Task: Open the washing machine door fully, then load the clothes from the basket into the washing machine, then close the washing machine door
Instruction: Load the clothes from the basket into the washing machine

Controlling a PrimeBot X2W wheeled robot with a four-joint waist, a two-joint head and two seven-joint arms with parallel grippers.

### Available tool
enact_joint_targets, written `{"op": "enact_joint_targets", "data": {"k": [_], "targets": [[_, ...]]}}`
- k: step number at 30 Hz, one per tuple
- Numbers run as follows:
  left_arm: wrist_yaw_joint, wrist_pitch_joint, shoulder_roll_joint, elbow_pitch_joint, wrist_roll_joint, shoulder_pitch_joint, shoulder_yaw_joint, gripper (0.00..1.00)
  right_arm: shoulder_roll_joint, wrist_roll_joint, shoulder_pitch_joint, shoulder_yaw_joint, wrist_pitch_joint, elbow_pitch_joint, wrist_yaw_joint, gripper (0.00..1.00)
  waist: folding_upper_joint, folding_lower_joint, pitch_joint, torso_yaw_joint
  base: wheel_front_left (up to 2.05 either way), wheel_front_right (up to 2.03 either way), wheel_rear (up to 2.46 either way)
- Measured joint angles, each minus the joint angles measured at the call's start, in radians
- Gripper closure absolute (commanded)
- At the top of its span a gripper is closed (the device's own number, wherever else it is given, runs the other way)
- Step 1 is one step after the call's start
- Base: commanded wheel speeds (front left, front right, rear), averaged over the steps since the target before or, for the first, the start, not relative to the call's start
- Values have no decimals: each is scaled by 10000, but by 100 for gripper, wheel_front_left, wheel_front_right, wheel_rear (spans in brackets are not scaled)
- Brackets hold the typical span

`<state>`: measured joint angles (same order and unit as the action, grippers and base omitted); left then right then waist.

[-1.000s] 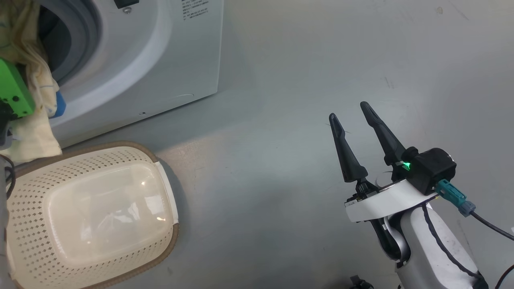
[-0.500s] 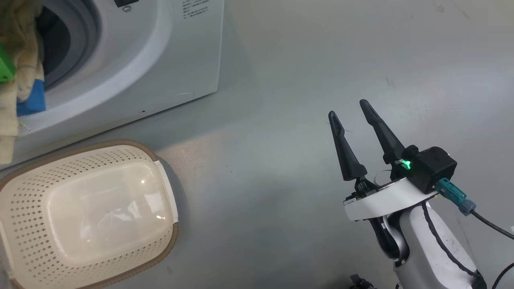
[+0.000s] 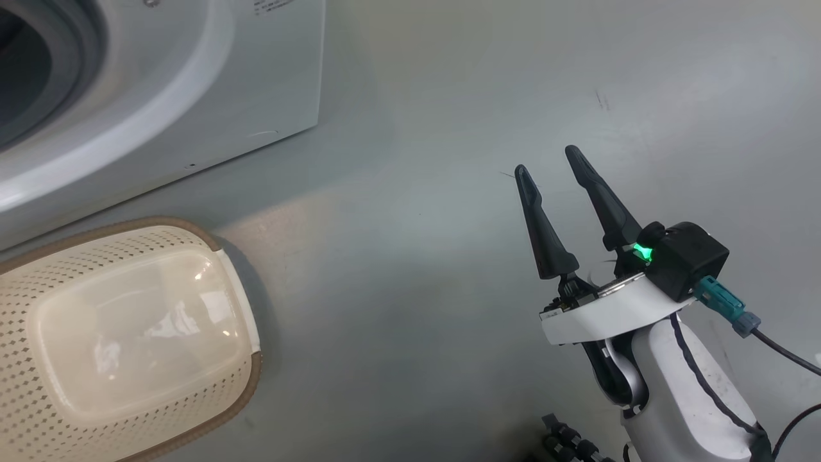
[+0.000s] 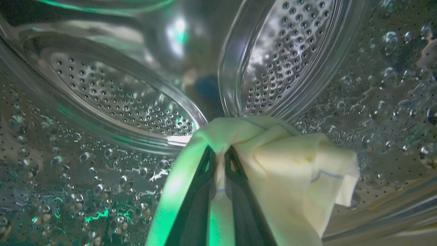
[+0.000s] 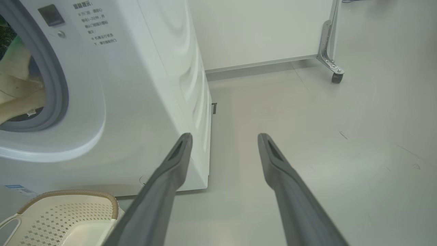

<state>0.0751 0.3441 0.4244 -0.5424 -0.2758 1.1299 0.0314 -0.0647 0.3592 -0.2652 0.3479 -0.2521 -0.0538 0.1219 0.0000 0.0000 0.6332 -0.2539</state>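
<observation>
My left gripper (image 4: 220, 152) is deep inside the washing machine's perforated steel drum (image 4: 119, 102), shut on a pale cream garment (image 4: 293, 171) of the clothes that bunches around its fingers. The white washing machine (image 3: 192, 96) stands at the head view's upper left, its grey-ringed opening (image 5: 58, 85) showing only the dark inside. The cream basket (image 3: 128, 340) sits on the floor before it, its inside bare. My right gripper (image 3: 545, 160) hovers open over the floor to the right, nothing between its fingers. The washing machine door is out of view.
Grey floor (image 3: 417, 224) spreads between the basket and my right arm. A white wall panel on a castered metal bracket (image 5: 333, 65) stands beyond the machine's right side. A blue label (image 5: 13, 187) is on the machine's lower front.
The left arm carried the cream and blue clothes from the opening's edge into the drum. The head camera has shifted, sliding machine and basket leftward. The right gripper stays open in place.
</observation>
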Motion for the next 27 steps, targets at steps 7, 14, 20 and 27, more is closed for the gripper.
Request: {"op": "enact_joint_targets", "data": {"k": [7,14,20,27], "targets": [[94,-1325,360,378,600,691,35,100,21,100,-361,107,0,142,0,0,0,0,447,-317,0,0,0],[171,-2125,215,81,675,795,13,100,25,111,-391,79,0,161,0,0,0,0,866,-495,0,0,0],[234,-2209,-153,-704,320,751,-357,100,31,176,-579,98,0,153,0,0,0,0,1014,-519,0,0,0],[259,-2272,-297,-1166,136,758,-594,0,29,176,-581,115,0,96,2,0,0,0,987,-457,0,0,0]]}}
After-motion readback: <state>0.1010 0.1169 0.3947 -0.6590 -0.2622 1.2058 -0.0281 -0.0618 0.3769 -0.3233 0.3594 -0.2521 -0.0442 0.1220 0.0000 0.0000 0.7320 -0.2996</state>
